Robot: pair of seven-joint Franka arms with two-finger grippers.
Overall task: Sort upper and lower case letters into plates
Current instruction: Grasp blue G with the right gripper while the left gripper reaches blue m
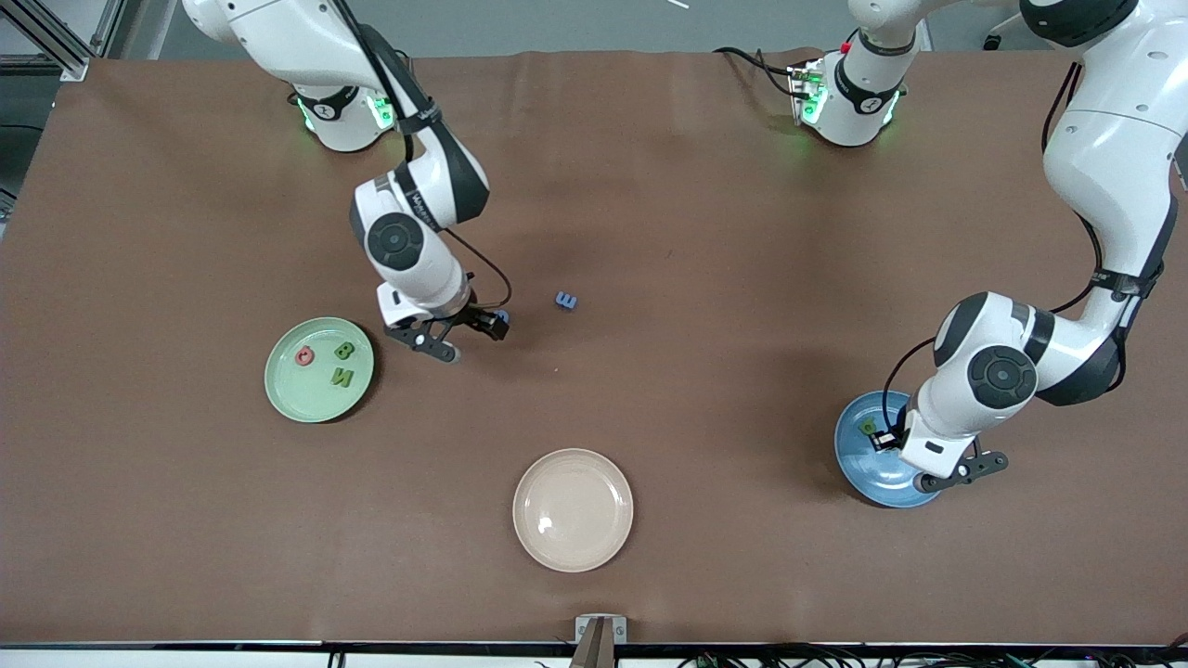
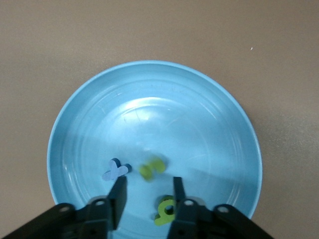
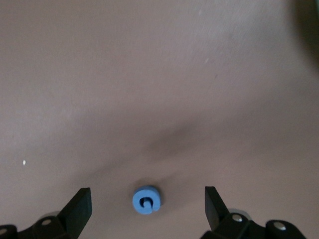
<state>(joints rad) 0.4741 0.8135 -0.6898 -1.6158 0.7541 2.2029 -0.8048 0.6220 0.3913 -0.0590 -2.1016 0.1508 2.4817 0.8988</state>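
From the front, the right gripper (image 1: 483, 327) hangs low beside the green plate (image 1: 318, 369), and the left gripper (image 1: 889, 443) is over the blue plate (image 1: 882, 455).

Left wrist view: its fingers are apart, holding nothing; three letters lie in the plate.

Right wrist view: fingers wide open around a round blue letter (image 3: 146, 199). It should shift over the letter, go down, then squeeze gently.

Toy letters E (image 1: 566, 301), B (image 1: 344, 350), N (image 1: 342, 377)

Even overhead light, soft arm shadows on the surface (image 1: 650, 186). Glare streaks across the blue plate (image 2: 149, 107). One green letter (image 2: 152, 168) is motion-blurred.
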